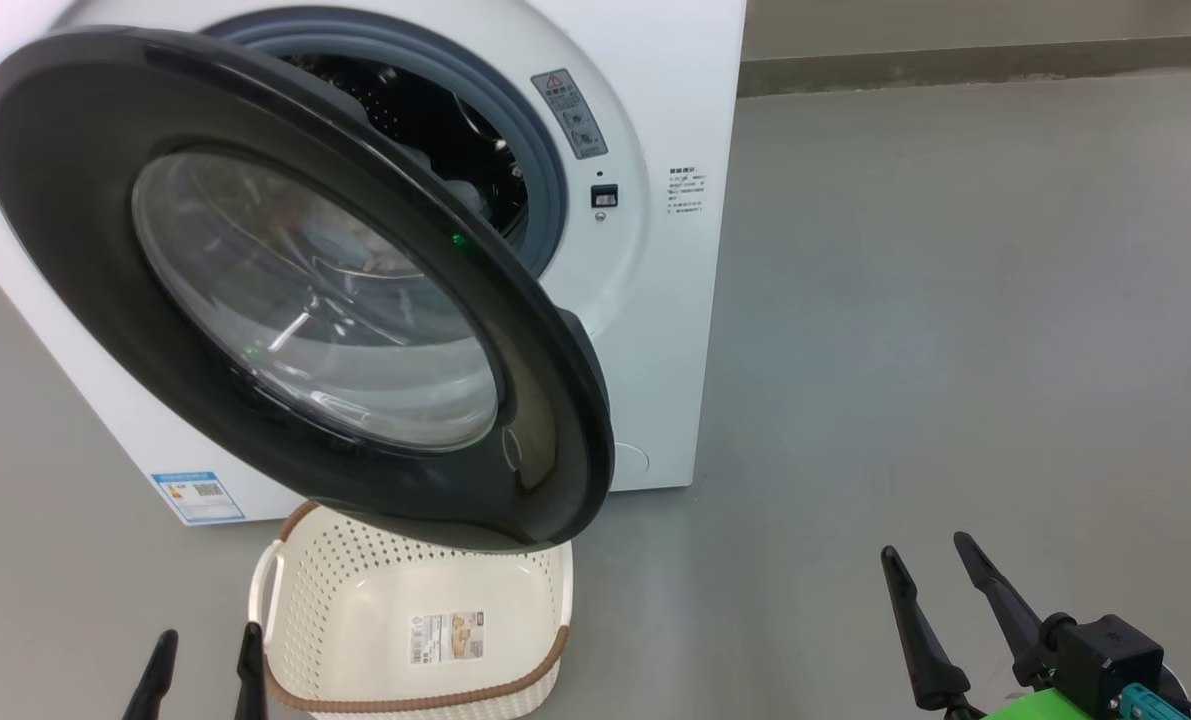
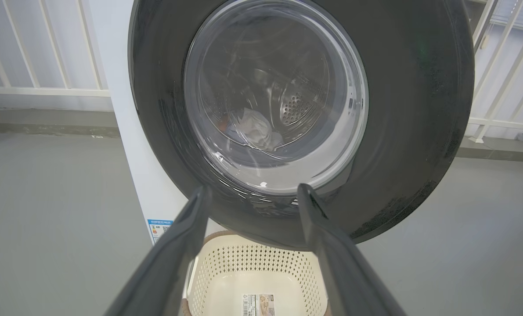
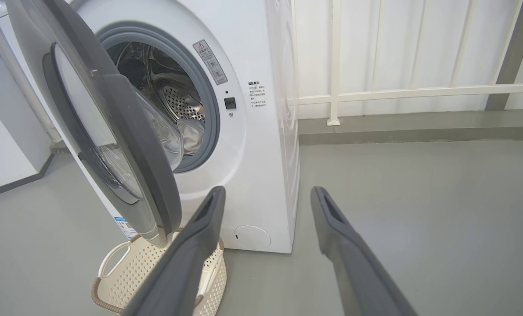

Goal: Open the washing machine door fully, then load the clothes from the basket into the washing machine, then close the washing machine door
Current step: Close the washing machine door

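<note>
Head view, lower left: your left gripper (image 1: 207,645) has its two dark fingers parted with nothing between them, tips just beside the left handle of the basket (image 1: 355,560). Your right gripper (image 1: 927,550) is likewise spread and holds nothing. It is over bare grey floor (image 1: 955,300), well apart from the washing machine (image 1: 645,330) and to its right.

The washing machine door (image 1: 75,250) stands partly swung out, free edge to the right, and its lower black rim overhangs the back of the basket. From the left wrist, that door stands squarely between the left fingers and the steel drum (image 2: 296,105). Through the door's glass bowl you see the clothes (image 2: 254,131), a pale crumpled bundle at the bottom of the drum. From the right wrist, the opening shows past the door's free edge, with the grey-blue gasket (image 3: 213,109) exposed.

The basket sits on the floor just in front of the machine's base, a label (image 1: 445,635) on its bottom. A blue sticker (image 1: 200,497) marks the machine's lower left corner. White railing (image 3: 397,92) runs behind.
</note>
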You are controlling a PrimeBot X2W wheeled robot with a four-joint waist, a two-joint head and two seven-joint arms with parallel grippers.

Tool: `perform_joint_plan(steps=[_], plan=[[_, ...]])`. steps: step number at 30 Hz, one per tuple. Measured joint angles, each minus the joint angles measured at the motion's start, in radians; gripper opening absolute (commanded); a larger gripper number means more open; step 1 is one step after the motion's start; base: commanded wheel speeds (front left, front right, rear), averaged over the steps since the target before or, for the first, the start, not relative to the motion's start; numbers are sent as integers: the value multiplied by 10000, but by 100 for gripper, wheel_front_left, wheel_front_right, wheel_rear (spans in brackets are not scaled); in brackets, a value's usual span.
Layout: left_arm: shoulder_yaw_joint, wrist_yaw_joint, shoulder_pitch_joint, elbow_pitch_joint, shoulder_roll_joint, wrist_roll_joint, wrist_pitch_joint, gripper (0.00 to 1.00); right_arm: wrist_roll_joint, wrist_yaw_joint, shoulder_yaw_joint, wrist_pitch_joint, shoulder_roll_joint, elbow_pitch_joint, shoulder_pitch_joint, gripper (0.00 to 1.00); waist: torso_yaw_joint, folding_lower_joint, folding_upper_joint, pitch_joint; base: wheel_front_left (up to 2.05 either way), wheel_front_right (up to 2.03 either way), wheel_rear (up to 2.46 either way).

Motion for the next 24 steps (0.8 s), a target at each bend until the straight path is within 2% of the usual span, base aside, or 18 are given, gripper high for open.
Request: perform_joint_plan(steps=[9,10,11,24], plan=[[-29,96,-2,0,2,0,0,100,2,0,2,0,2,-2,0,100,-24,0,0,50,0,0,0],[-33,98,-2,0,2,0,0,100,2,0,4,0,2,-2,0,85,-29,0,0,55,0,0,0],[-40,98,-2,2,2,0,0,100,6,0,4,0,2,-2,0,0,-34,0,0,59,0,0,0],[-81,199,-11,10,29,2,-13,100,261,0,29,100,6,17,-14,0,78,0,0,160,0,0,0]])
